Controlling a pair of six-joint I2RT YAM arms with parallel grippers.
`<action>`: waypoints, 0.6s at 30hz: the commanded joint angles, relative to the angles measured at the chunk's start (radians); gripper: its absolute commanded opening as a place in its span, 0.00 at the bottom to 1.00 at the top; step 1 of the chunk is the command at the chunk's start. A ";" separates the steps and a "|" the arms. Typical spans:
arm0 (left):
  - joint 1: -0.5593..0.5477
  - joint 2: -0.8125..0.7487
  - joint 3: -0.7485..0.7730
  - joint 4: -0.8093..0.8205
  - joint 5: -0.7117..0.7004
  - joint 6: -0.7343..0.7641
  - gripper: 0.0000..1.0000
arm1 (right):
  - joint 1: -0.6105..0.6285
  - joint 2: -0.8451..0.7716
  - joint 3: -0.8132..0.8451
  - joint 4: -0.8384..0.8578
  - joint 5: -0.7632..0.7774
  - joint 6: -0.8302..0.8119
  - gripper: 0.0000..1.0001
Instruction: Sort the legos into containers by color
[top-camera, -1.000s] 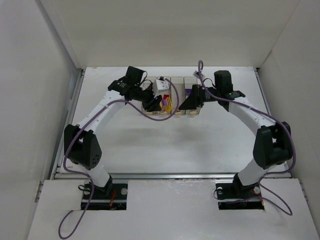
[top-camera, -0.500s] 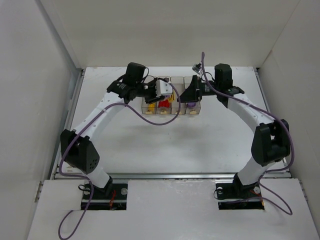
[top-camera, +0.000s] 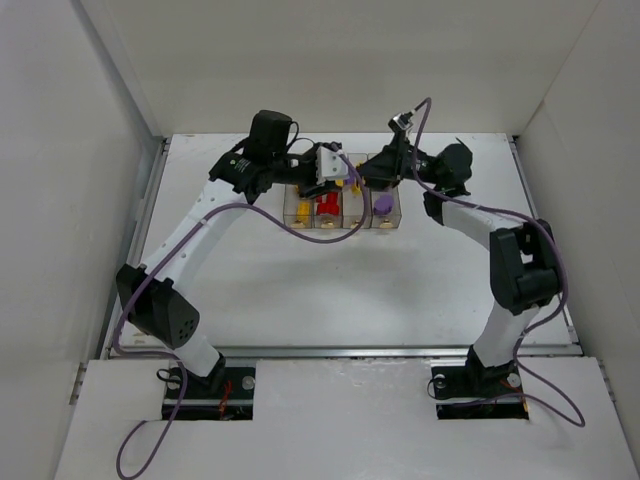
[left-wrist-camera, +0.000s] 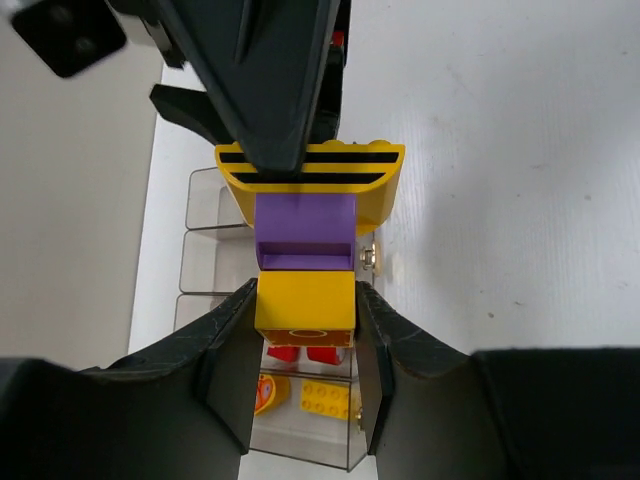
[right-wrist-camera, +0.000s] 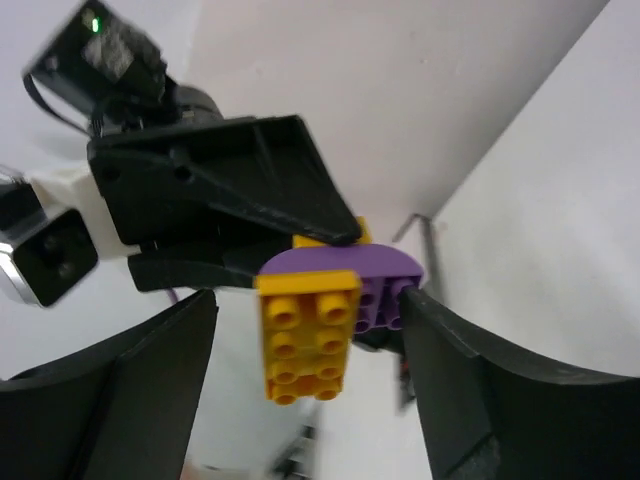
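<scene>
What matters here is a lego cluster (left-wrist-camera: 305, 240) of mixed colours: a yellow brick (left-wrist-camera: 305, 300), a purple piece (left-wrist-camera: 305, 232) and a yellow piece with black stripes (left-wrist-camera: 310, 178) stacked end to end. It is held up in the air just above the far end of the containers (top-camera: 343, 224). The left gripper (left-wrist-camera: 305, 305) pinches the plain yellow brick between its pads. From the other side the right gripper (right-wrist-camera: 305, 305) straddles the striped end with its jaws spread, and I can't see either finger pressing yet. Below, one bin holds red bits and another a purple one. To my eye they are splitting the cluster by colour. Next, the right jaws need to clamp the striped piece squarely, then pull or twist it off while the left holds firm.
</scene>
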 joint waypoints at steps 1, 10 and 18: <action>-0.007 -0.036 0.039 -0.013 0.062 -0.040 0.00 | 0.000 0.096 -0.022 0.694 0.062 0.402 0.76; 0.004 -0.036 0.039 0.034 0.052 -0.123 0.00 | 0.000 0.078 -0.041 0.707 0.042 0.394 0.70; 0.040 -0.027 0.029 0.105 0.052 -0.212 0.00 | 0.000 0.018 -0.071 0.631 0.031 0.323 0.77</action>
